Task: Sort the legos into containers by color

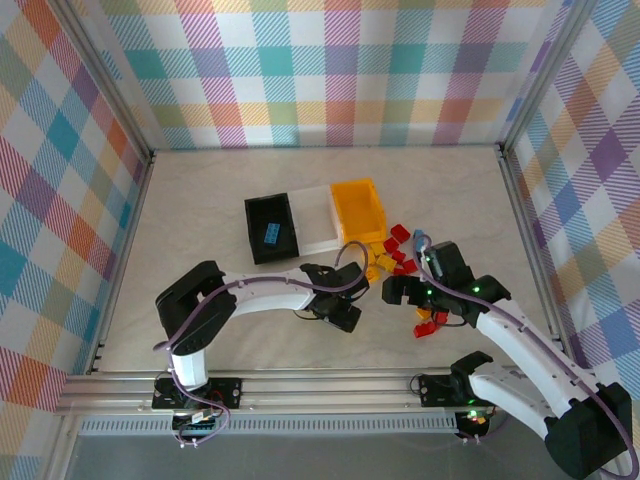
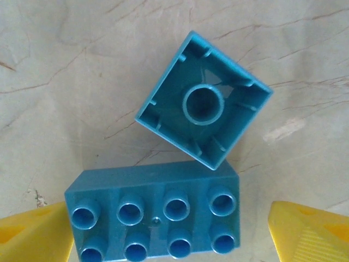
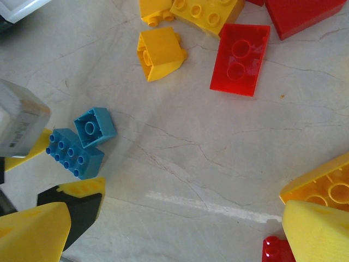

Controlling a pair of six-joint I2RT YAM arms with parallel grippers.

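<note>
On marbled beige table [image 1: 200,200], legos [image 1: 400,233], plaid walls [image 1: 330,70]

Black bin [image 1: 254,232], clear bin [image 1: 315,232], yellow bin [image 1: 372,228] in a row. Red and yellow legos [image 1: 400,255] loose nearby. Overturned blue square [image 2: 203,106] perhaps touching long blue brick [image 2: 152,213], studs up.

The table [image 2: 65,82] lies bare on both sides of the long blue brick [image 2: 152,215], but a square blue brick [image 2: 203,106] touches its far edge. Red and yellow bricks [image 3: 240,52] crowd well apart, across open table.
</note>
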